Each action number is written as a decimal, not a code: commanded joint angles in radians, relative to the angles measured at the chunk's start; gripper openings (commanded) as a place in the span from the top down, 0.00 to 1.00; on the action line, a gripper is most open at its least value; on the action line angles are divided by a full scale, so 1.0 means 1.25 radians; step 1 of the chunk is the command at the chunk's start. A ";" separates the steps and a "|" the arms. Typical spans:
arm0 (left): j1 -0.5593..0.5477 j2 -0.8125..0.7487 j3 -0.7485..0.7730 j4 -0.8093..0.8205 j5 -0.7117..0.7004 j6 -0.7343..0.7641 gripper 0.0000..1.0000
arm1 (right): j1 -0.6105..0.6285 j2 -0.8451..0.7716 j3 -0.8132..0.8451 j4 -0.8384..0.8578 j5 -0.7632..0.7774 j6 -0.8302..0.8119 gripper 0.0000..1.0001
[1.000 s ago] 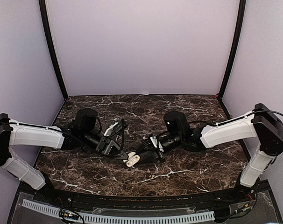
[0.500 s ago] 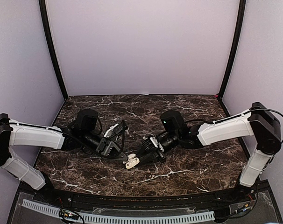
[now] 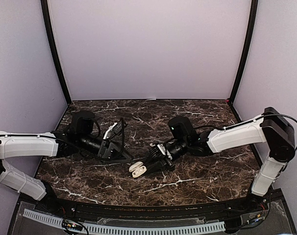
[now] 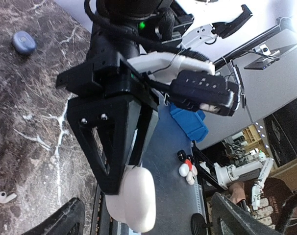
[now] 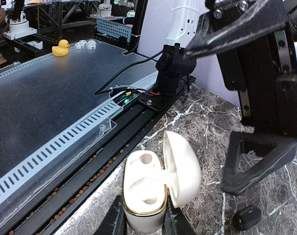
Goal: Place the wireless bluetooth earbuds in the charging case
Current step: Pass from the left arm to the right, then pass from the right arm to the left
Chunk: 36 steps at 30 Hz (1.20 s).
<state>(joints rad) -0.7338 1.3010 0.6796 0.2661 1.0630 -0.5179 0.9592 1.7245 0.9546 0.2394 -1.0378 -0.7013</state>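
The white charging case point(image 5: 144, 193) stands upright with its lid point(image 5: 184, 169) hinged open to the right, and both sockets look empty. My right gripper point(image 5: 144, 223) is shut on the base of the case, seen from above as the case point(image 3: 137, 169) near the table's front middle. My left gripper point(image 3: 125, 143) hangs open just left of it, apart from the case, one black finger point(image 5: 256, 161) standing beside the lid. A white earbud point(image 4: 5, 197) lies on the marble. A small dark bud-like lump point(image 5: 246, 217) lies right of the case.
A small blue-grey oval case point(image 4: 23, 42) rests on the marble farther off. The black rail point(image 5: 89, 161) along the table's near edge runs close behind the held case. Purple walls close in the table on three sides.
My left gripper has opened wide beside the case. The right gripper has closed on the case.
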 commanded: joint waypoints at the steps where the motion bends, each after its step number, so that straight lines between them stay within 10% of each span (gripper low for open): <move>1: 0.010 -0.113 -0.027 -0.046 -0.145 0.073 0.08 | -0.009 -0.022 -0.034 0.071 0.038 0.058 0.83; 21: -0.020 -0.246 -0.379 0.598 -0.381 0.164 0.18 | 0.036 -0.165 -0.200 0.500 0.372 0.504 0.83; 36: -0.068 -0.213 -0.417 0.664 -0.355 0.355 0.17 | 0.125 -0.160 -0.219 0.586 0.500 0.525 0.83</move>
<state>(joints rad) -0.8135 1.0367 0.1890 1.0321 0.5835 -0.1490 1.0935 1.5333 0.6998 0.8776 -0.4683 -0.0544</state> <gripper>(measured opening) 0.827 0.201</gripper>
